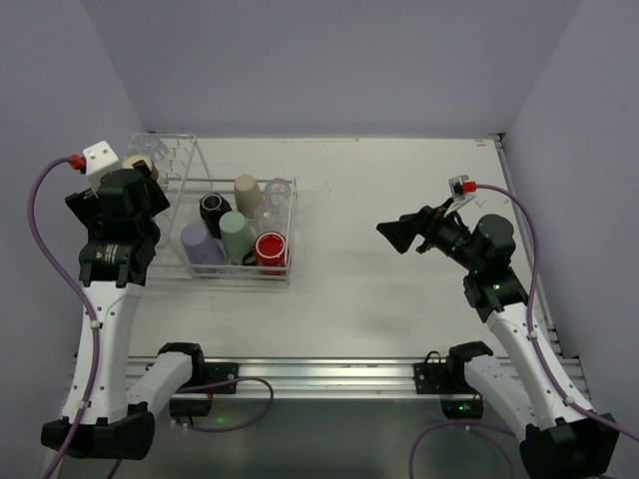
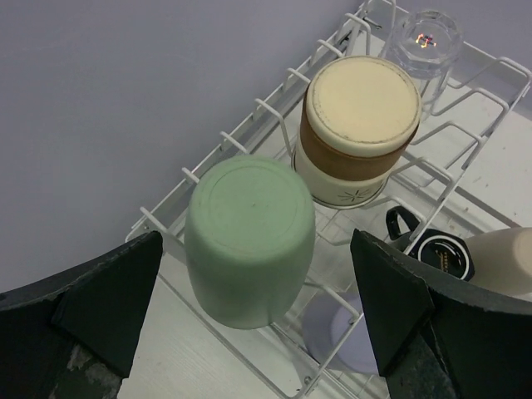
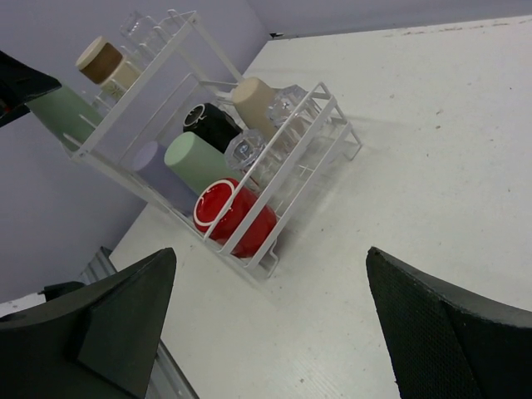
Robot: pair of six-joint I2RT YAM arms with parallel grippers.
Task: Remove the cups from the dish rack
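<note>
The left arm (image 1: 118,225) hangs over the pronged end of the dish rack (image 1: 290,271). The left jaws stand wide apart with nothing in them. In the left wrist view an upturned mint green cup (image 2: 249,241) sits directly between the two dark fingers (image 2: 91,307), below them and touching neither. Just ahead of the jaws, beyond that cup, stands an upturned brown-banded cup (image 2: 359,125) with a cream base. Farther ahead again is a clear cup (image 2: 424,37) — all three rest on the rack's wires. Off the right-hand finger lie a black mug (image 2: 445,253), a lavender cup (image 2: 345,341) lower down, and the edge of a beige cup (image 2: 507,262).

The right arm (image 1: 489,249) holds the right jaws over bare counter (image 1: 379,170). They too are spread wide and empty, and they point toward the rack, which is well apart from them. In the right wrist view the basket section lies ahead and to the left of the jaws. A red cup (image 3: 237,212) is nearest, its closed base showing, and a second mint green cup (image 3: 199,162) lies just beside it. A small clear glass (image 3: 245,150) rests against the basket's wire wall — farther from the jaws than the red one.
</note>
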